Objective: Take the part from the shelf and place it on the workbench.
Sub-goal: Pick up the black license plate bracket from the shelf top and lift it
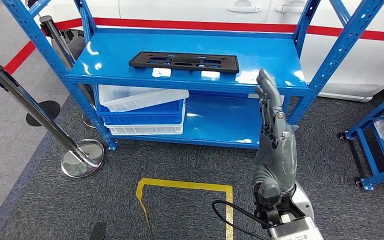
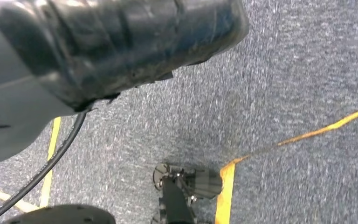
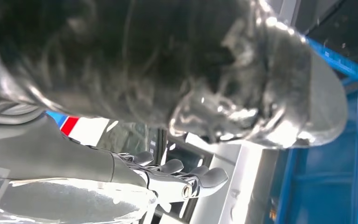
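Right hand [image 1: 275, 135]: raised in front of the shelf's right side, fingers straight and apart, holding nothing.
Left hand: cannot tell its state.
Part [image 1: 184, 61]: flat black plate lying on the top level of the blue shelf [image 1: 265, 55], well apart from the hand.
Lower level: stacked white and blue bins [image 1: 142, 112].

A black part [image 1: 184, 61] lies on a glossy blue shelf [image 1: 105, 55], over speckled grey carpet [image 1: 30, 200] with what looks like yellow tape [image 1: 180, 185].

Head view high, facing down at blue shelf [image 1: 190, 65], left wrist view close over carpet [image 2: 284, 93], right wrist view near shelf
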Available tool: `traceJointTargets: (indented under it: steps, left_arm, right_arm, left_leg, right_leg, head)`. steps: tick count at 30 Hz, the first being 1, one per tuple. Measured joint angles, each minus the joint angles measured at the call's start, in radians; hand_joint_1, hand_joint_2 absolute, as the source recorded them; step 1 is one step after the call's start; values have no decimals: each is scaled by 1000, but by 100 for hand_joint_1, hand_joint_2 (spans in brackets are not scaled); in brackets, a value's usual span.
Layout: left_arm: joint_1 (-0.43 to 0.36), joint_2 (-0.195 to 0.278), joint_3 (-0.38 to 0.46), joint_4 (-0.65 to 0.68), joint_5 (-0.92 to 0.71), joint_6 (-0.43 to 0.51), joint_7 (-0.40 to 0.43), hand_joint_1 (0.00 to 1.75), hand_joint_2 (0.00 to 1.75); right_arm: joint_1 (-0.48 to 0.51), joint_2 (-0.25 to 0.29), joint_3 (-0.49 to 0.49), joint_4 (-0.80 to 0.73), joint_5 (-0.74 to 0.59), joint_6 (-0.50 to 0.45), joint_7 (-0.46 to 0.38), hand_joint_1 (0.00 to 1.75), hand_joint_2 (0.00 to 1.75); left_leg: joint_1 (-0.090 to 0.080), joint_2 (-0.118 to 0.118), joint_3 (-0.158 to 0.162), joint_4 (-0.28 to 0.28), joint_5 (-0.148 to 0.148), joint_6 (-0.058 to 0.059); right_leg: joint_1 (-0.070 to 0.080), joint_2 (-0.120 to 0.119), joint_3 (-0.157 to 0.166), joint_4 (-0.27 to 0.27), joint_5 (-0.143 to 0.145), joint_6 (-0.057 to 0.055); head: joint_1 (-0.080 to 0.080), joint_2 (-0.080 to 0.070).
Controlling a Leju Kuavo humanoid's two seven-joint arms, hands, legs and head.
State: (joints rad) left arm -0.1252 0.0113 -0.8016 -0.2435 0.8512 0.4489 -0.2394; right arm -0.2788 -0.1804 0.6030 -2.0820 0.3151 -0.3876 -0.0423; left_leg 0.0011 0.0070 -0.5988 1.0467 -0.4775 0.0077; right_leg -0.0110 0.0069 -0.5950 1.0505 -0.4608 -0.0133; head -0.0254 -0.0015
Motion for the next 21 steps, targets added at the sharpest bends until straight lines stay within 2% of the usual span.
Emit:
traceJointTargets:
  steps: [1,4,5,6,7,9,10,11,13,15,16,17,19,20,21]
  left_arm:
    - [-1,0,-1,0,-2,-1,2,0,0]
    - [-1,-2,-5,0,-5,-5,10,0,0]
    - [-1,-2,-5,0,-5,-6,11,0,0]
    - [0,-2,-6,0,-5,-8,13,0,0]
    - [0,-2,-7,0,-6,-9,13,0,0]
    - [-2,-1,-7,0,-8,-9,14,0,0]
    - [-4,-1,-8,0,-10,-9,15,0,0]
    - [-6,0,-9,0,-11,-10,16,0,0]
    - [-9,0,-13,0,-12,-12,20,0,0]
    - [-11,-1,-16,0,-14,-14,23,0,0]
    - [-12,-2,-18,0,-15,-15,24,0,0]
    - [-14,-2,-19,0,-17,-16,25,0,0]
    - [-20,-2,-22,0,-20,-16,25,0,0]
    - [-21,-2,-22,0,-20,-17,25,0,0]
    - [-21,-2,-23,0,-21,-17,25,0,0]
  right_arm:
    - [-4,0,0,2,-12,9,-1,0,0]
    - [-15,0,2,12,-44,33,-5,0,131]
    - [-17,0,4,17,-51,39,-7,0,175]
    - [-19,0,7,22,-59,44,-10,0,175]
    - [-23,0,10,27,-67,49,-12,0,175]
    - [-34,0,15,37,-87,62,-17,0,175]
    - [-41,0,18,43,-97,69,-19,0,175]
    - [-48,0,20,51,-105,76,-21,0,175]
    - [-61,1,25,69,-116,87,-23,0,175]
    - [-75,1,30,88,-123,97,-25,0,175]
    - [-84,2,32,99,-124,101,-27,0,175]
    - [-94,3,35,113,-124,104,-30,0,175]
    - [-110,5,41,147,-122,107,-36,0,175]
    - [-115,7,45,165,-119,107,-38,0,175]
    - [-118,8,47,181,-115,105,-39,0,175]
  left_leg:
    - [1,-1,-15,32,-18,-5]
    - [4,-1,-109,214,-94,-14]
    - [4,-2,-133,255,-100,-14]
    - [4,-2,-142,261,-87,-12]
    - [4,-2,-131,227,-57,-8]
    - [1,-3,-75,96,12,3]
    - [-2,-4,-49,38,32,8]
    - [-5,-4,-34,4,39,12]
    - [-10,-6,-25,-16,35,17]
    - [-3,-6,-15,-30,40,24]
    - [0,-5,-8,-39,42,28]
    - [2,-4,-2,-45,43,32]
    - [0,-4,2,-46,40,38]
    - [0,-4,2,-45,37,39]
    - [0,-5,4,-43,34,39]
  right_leg:
    - [-1,-1,2,-2,1,-6]
    - [2,-2,3,-3,-1,-16]
    - [3,-1,4,-3,-2,-17]
    - [5,0,6,-3,-3,-18]
    - [5,2,9,-3,-5,-19]
    - [7,5,14,-3,-9,-16]
    - [7,6,16,-2,-11,-13]
    - [8,6,16,-3,-13,-9]
    - [8,7,17,-7,-14,0]
    - [9,4,17,-4,-20,10]
    - [10,3,9,16,-33,14]
    - [10,1,-11,59,-54,18]
    - [6,0,-78,184,-105,23]
    - [4,0,-111,235,-116,25]
    - [2,0,-128,255,-109,27]
  head:
    - [-2,0]
    - [-5,0]
    - [-5,0]
    - [-5,0]
    - [-5,0]
    - [-5,0]
    - [-4,0]
    - [-4,0]
    - [-4,0]
    - [-4,0]
    - [-2,0]
    - [-2,0]
    - [0,0]
    - [0,0]
    - [0,0]
